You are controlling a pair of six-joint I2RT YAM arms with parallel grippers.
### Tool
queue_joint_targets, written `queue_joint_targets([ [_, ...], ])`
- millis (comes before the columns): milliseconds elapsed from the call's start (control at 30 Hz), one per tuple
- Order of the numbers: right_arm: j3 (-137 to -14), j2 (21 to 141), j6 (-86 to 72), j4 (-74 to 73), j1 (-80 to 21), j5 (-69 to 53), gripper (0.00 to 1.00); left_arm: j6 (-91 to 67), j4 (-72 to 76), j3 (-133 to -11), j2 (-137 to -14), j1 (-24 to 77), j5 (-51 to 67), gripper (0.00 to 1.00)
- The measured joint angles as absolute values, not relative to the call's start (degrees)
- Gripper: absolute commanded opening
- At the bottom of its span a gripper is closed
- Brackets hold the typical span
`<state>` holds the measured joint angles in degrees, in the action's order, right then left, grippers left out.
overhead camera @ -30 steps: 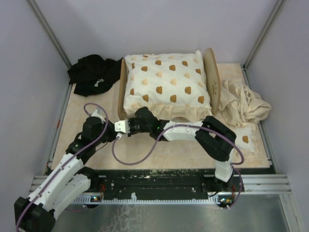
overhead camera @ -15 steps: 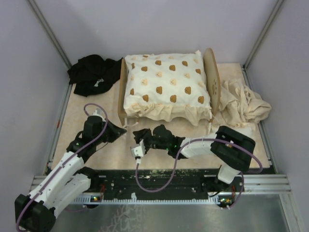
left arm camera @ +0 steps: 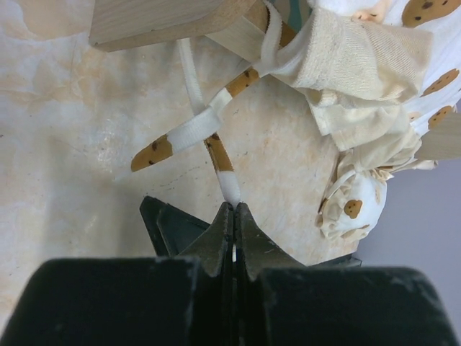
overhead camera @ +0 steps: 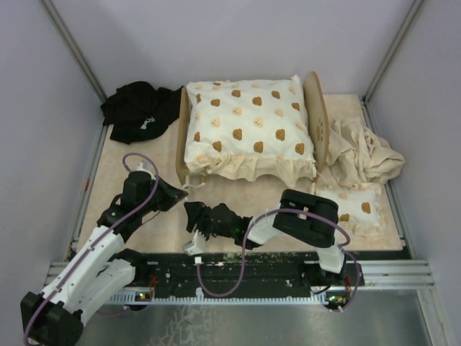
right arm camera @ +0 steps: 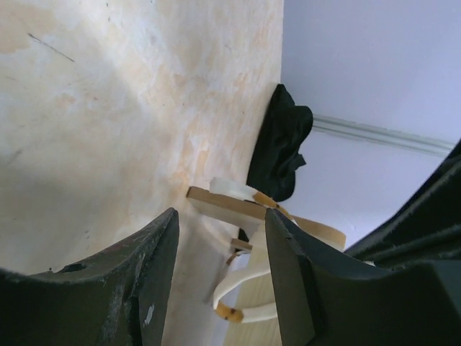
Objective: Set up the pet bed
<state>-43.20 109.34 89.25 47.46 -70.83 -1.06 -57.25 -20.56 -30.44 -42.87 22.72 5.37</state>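
Note:
The pet bed (overhead camera: 315, 108), a light-wood frame, stands at the back centre with the cream frilled cushion (overhead camera: 248, 126) with brown prints lying on it. The striped mattress is hidden. My left gripper (overhead camera: 184, 194) is at the bed's near left corner. In the left wrist view it (left arm camera: 234, 205) is shut on a white cushion tie strap (left arm camera: 229, 184) that runs up to the wood frame corner (left arm camera: 158, 21). My right gripper (overhead camera: 191, 214) is low over the mat in front of the bed, open and empty (right arm camera: 222, 213), with the frame corner (right arm camera: 230, 205) ahead of it.
A black cloth (overhead camera: 140, 108) lies at the back left. A plain beige cloth (overhead camera: 360, 151) is heaped right of the bed. A small cream printed pillow (overhead camera: 353, 205) lies at the near right. Grey walls close in three sides.
My right arm has pulled back from the bed's front edge toward the near side, gripper open. My left gripper has stayed at the bed's corner.

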Motion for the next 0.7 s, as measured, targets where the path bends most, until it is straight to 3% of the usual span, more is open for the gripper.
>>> queue_joint_targets([
  [533, -50.7, 117.4, 104.0, 51.2, -70.8, 6.5, 0.52, -57.6, -21.1, -30.4, -42.6, 22.7, 5.4, 0.0],
  [633, -52.2, 118.1, 104.9, 50.7, -70.9, 7.2, 0.47, -57.6, -21.0, -30.7, -42.6, 22.6, 5.2, 0.0],
  [700, -53.3, 118.7, 105.4, 50.4, -70.8, 7.9, 0.36, -57.7, -20.9, -30.9, -42.6, 22.4, 5.1, 0.0],
])
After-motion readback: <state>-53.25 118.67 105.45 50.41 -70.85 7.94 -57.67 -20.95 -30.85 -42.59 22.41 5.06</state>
